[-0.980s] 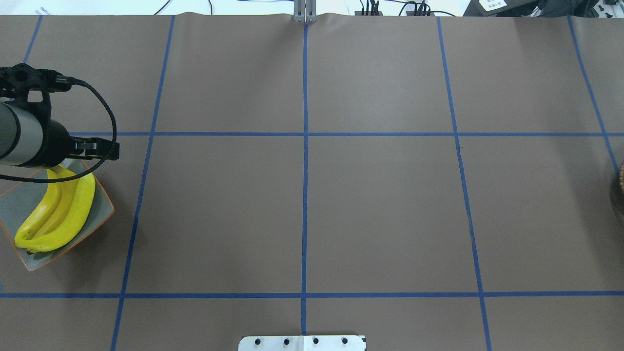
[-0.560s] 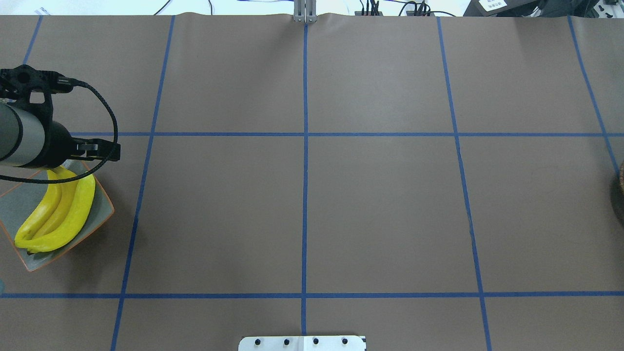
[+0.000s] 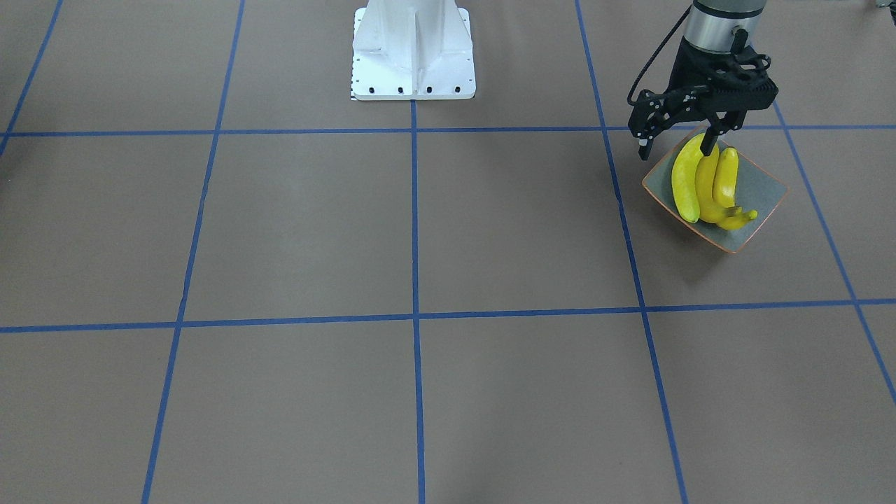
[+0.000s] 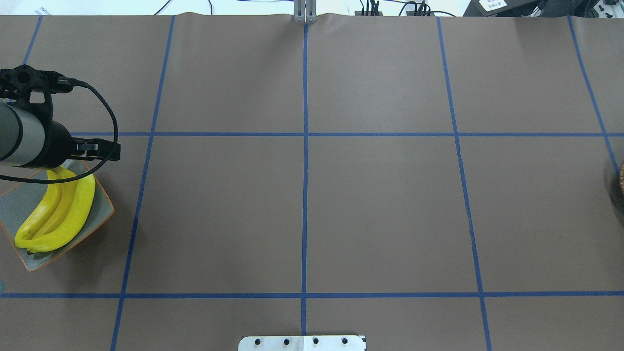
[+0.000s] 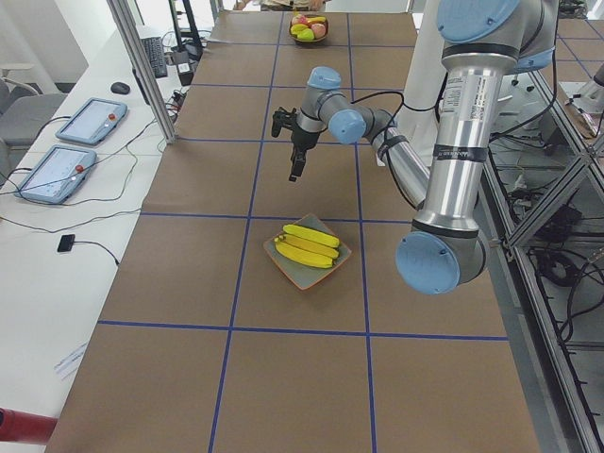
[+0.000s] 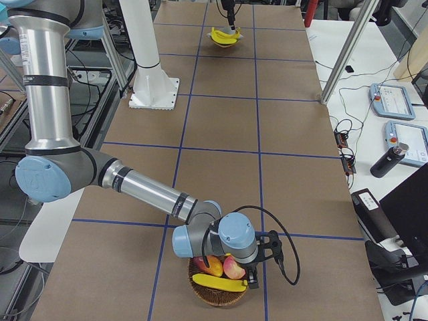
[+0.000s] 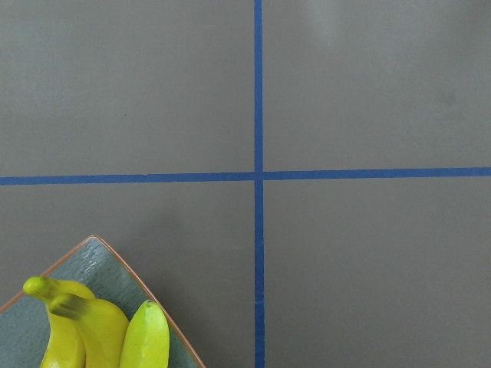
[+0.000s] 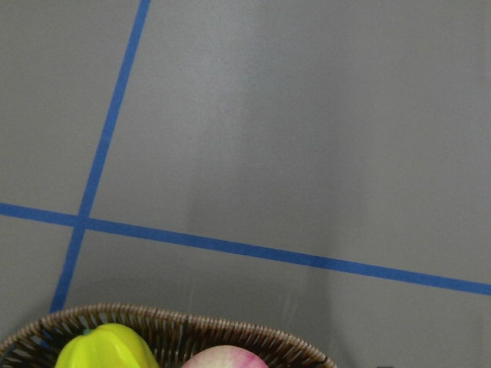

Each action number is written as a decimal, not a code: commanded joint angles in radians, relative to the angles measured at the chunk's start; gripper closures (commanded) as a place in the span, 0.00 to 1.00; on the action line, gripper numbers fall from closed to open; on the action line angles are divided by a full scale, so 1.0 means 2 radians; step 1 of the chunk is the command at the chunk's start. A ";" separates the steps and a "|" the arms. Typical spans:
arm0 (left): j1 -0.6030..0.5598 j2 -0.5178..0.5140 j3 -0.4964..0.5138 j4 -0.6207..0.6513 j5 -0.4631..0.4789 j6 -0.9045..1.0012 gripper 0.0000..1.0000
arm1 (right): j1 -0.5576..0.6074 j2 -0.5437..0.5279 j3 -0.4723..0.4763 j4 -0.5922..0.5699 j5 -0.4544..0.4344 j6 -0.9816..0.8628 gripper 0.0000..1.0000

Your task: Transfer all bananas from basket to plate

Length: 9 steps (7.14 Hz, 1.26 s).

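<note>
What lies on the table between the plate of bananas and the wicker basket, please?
Only bare brown table covering crossed by blue tape lines, as the overhead view shows from plate to basket.

three bananas [image 3: 707, 185] side by side on the plate [image 3: 761, 189], a fourth banana [image 6: 221, 283] in the basket [image 6: 214, 298]

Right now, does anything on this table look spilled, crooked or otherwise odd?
Nothing looks spilled or damaged. Three bananas lie side by side in the plate; one banana lies in the basket among other fruit.
</note>
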 commanded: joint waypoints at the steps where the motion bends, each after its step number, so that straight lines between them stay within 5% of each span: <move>1: 0.000 0.000 0.000 0.000 0.000 0.000 0.00 | -0.001 -0.002 -0.019 0.006 -0.003 -0.001 0.38; 9: 0.001 0.000 0.000 0.000 0.000 0.000 0.00 | -0.027 0.005 -0.056 0.049 -0.031 0.005 0.45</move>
